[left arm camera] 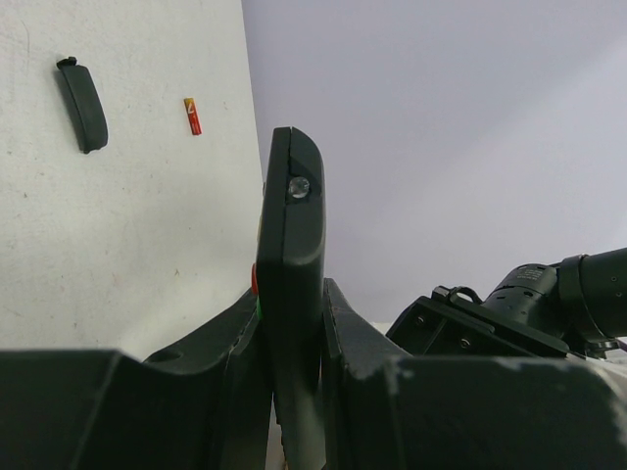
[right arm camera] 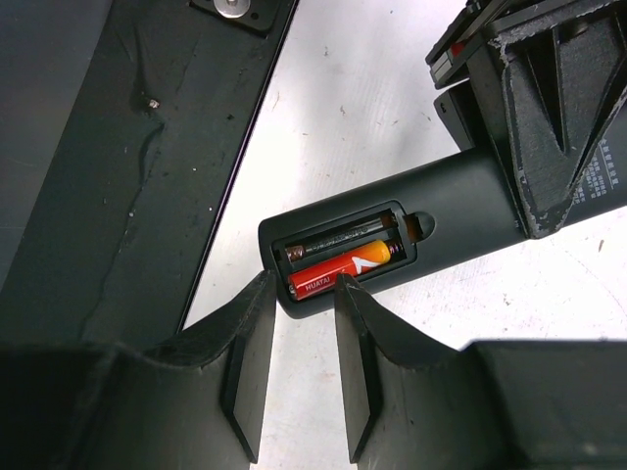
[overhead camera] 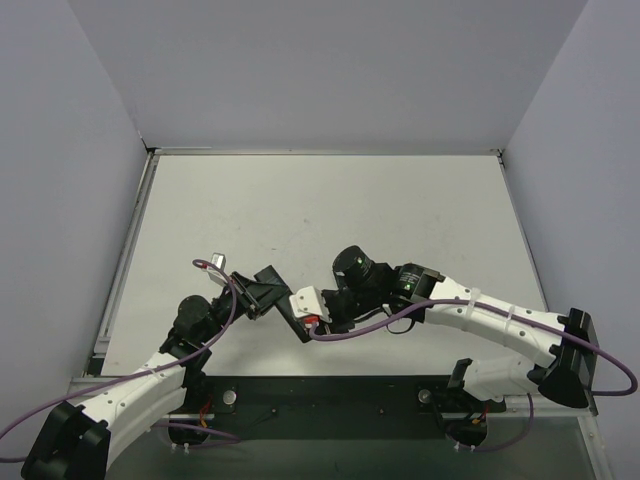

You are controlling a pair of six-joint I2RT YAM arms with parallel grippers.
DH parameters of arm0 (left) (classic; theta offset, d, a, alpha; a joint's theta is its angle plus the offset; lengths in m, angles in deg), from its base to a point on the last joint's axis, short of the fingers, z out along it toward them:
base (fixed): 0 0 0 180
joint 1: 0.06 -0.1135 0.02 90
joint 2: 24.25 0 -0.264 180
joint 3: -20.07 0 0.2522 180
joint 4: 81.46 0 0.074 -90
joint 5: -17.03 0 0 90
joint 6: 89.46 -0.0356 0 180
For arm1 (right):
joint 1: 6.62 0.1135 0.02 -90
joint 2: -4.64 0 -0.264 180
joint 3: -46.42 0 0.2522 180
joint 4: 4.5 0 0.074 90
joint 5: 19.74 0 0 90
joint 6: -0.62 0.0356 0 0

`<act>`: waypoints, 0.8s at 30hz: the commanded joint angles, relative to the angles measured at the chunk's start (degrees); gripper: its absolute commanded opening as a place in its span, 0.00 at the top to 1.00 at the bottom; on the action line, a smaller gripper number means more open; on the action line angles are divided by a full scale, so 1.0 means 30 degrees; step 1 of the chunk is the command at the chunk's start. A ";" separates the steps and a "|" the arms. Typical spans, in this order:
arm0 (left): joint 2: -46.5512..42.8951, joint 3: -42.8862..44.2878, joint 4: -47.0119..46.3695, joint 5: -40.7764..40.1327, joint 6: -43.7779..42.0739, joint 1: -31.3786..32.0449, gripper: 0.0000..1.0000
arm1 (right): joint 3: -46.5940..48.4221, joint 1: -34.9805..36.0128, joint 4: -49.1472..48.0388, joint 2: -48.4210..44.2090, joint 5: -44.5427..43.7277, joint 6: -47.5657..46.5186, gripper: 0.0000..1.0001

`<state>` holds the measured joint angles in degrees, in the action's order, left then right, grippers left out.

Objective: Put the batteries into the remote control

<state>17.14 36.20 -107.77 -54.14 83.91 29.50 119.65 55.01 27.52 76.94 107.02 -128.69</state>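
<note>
Roughly, you stood at the halfway mark. Your left claw (left arm camera: 292,328) was clamped firmly on the remote control (left arm camera: 291,220), which stood on edge between its fingers with the far end jutting out ahead of them. Your right claw (right arm camera: 304,284) was only narrowly parted and held nothing; its fingertips (right arm camera: 253,333) sat right at the rim of the open compartment (right arm camera: 343,250) directly ahead of it.

One red battery (right arm camera: 345,268) lay in the slot nearer that claw, just beyond the fingertips and lengthwise across them; it looked seated, though you might have judged a last press worthwhile. The slot beyond it was dark, with something slim and greyish along it; from that angle I could not tell bare contacts from a cell, and I took it for empty.

The reason was the second battery (left arm camera: 193,117); it lay loose on the table (left arm camera: 118,245), well beyond the left claw and off to its left, with the black cover (left arm camera: 83,103) lying near it, farther left again and apart from it.

So one cell was in; fetching and seating the other, then fitting the cover, remained for you to do.
</note>
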 commanded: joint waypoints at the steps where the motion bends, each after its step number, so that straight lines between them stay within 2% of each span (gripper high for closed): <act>1: -0.0055 0.0616 -0.1290 0.0374 0.0070 0.0049 1.00 | 0.0892 0.0200 0.0036 0.0365 0.0142 -0.0344 0.74; 17: -0.0055 0.0762 -0.1261 0.0345 0.0158 0.0049 1.00 | 0.0805 0.0610 -0.0139 0.0571 -0.0736 0.0095 0.80; 24: -0.0113 0.0763 -0.1174 0.0169 0.0217 0.0049 1.00 | 0.0336 0.1137 -0.0696 0.0600 -0.2288 0.0885 0.87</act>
<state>17.27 36.20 -107.47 -53.90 83.72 29.50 120.30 57.17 27.30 78.47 102.97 -127.75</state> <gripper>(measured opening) 0.299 0.149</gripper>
